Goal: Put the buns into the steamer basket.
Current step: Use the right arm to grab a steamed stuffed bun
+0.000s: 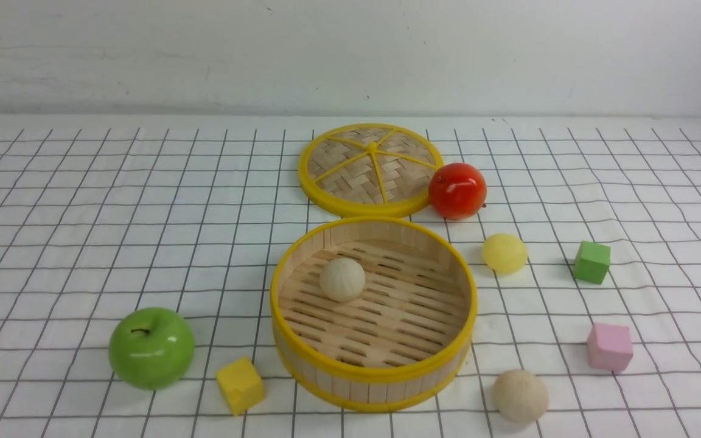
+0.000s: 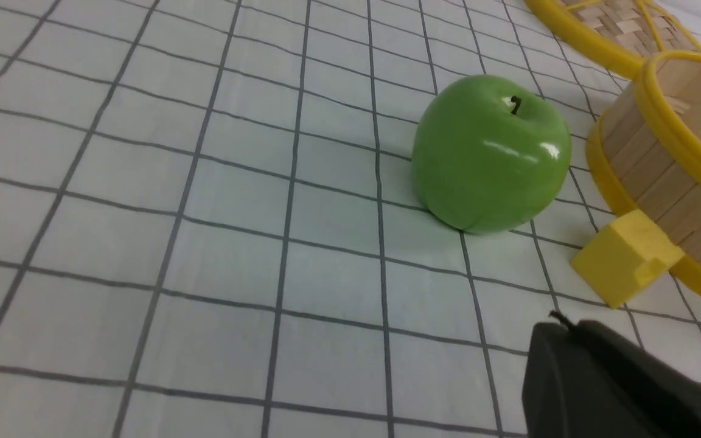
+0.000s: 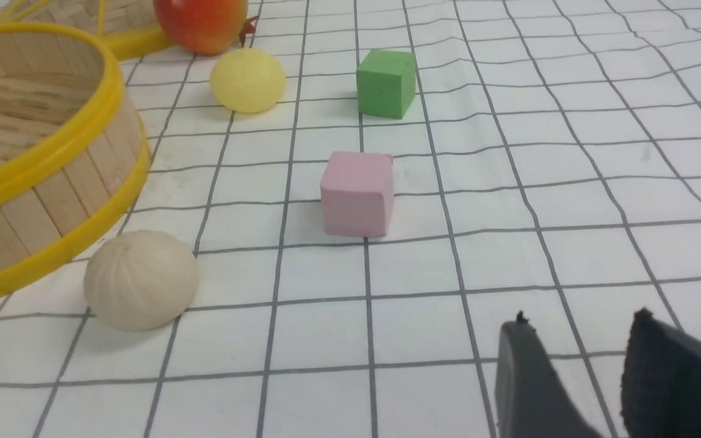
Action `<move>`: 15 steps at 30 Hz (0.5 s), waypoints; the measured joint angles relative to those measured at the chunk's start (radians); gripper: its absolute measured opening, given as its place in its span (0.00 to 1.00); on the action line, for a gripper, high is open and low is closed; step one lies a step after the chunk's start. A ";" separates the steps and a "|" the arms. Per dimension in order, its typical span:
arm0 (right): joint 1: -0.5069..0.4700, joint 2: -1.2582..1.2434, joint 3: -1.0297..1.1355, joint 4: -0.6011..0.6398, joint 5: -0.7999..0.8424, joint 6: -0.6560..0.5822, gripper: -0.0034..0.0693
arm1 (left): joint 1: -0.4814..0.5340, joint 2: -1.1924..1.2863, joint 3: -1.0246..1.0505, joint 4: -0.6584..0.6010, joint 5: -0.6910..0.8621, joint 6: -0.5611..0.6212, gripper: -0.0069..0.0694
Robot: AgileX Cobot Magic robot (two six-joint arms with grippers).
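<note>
Test-bench setup: grid-printed cloth (image 1: pixel 83 213) against a bare white wall (image 1: pixel 350 55).

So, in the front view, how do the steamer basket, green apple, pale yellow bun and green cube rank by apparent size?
Largest to smallest:
steamer basket
green apple
pale yellow bun
green cube
The apple lies nearer the camera, which enlarges it somewhat; bun and cube sit at similar depth.
</note>
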 joint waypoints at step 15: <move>0.000 0.000 0.000 0.001 0.000 0.000 0.38 | 0.000 0.000 0.000 0.000 -0.001 0.000 0.08</move>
